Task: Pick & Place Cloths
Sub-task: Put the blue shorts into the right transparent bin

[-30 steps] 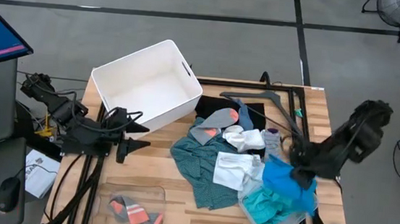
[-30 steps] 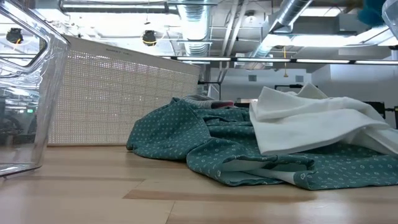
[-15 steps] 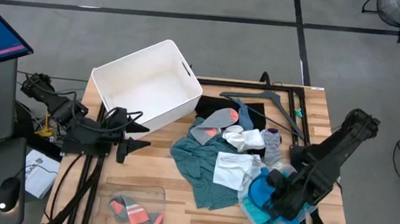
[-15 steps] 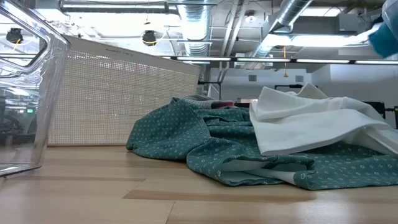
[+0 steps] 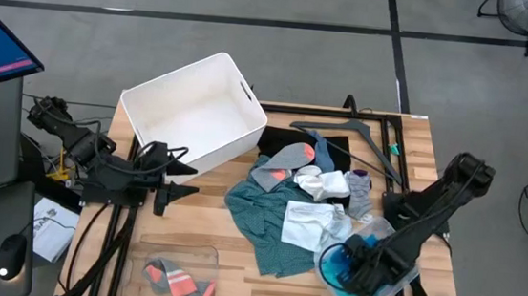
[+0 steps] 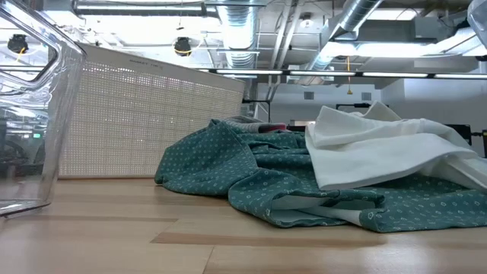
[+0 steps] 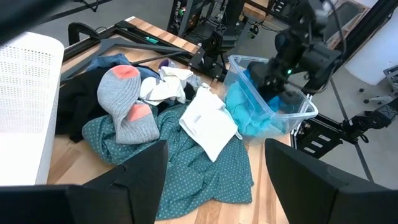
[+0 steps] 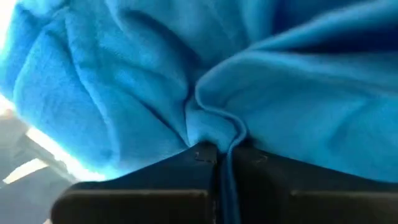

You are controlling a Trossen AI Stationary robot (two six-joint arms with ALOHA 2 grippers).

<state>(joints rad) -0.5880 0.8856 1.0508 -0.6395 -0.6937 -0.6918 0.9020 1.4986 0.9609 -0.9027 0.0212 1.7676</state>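
Turquoise cloth [image 5: 335, 266] bunched in clear bin [image 5: 395, 292]; teal-green [image 5: 263, 217], white [image 5: 303, 223], grey cloths [image 5: 287, 162] heaped mid-table.

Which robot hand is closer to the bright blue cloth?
The right one. The right gripper is shut on the turquoise cloth, pushing it into the clear bin. The left gripper waits open across the table, beside the white bin.

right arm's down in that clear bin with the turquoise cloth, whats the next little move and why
Probably open the right gripper: it is shut on the turquoise cloth, pinching a fold, and is already down inside the clear bin, so releasing should drop it there.
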